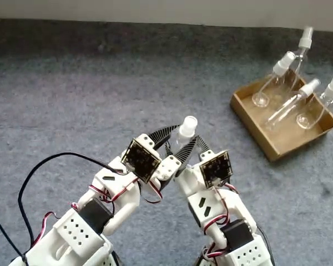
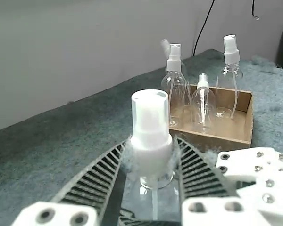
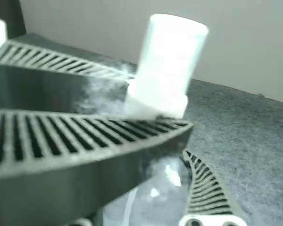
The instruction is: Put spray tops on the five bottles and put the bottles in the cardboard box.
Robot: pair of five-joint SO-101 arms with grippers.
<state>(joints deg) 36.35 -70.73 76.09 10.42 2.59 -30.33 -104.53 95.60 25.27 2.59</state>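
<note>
A clear bottle with a white spray top (image 1: 187,124) (image 2: 151,122) (image 3: 167,61) is held between the two arms at the middle of the grey carpet. My left gripper (image 1: 175,138) (image 2: 151,146) is shut on the spray top's collar, one ribbed finger on each side. My right gripper (image 1: 193,148) (image 3: 186,160) closes on the bottle's clear body from the other side, close against the left fingers. The cardboard box (image 1: 250,119) (image 2: 217,136) lies at the far right. It holds several capped bottles (image 1: 288,105) (image 2: 174,89) that lean on its rim.
Grey carpet (image 1: 72,94) spreads open to the left of the arms and between them and the box. A pale wall (image 2: 85,47) runs along the far edge. Black cables (image 1: 28,183) trail beside the left arm's base.
</note>
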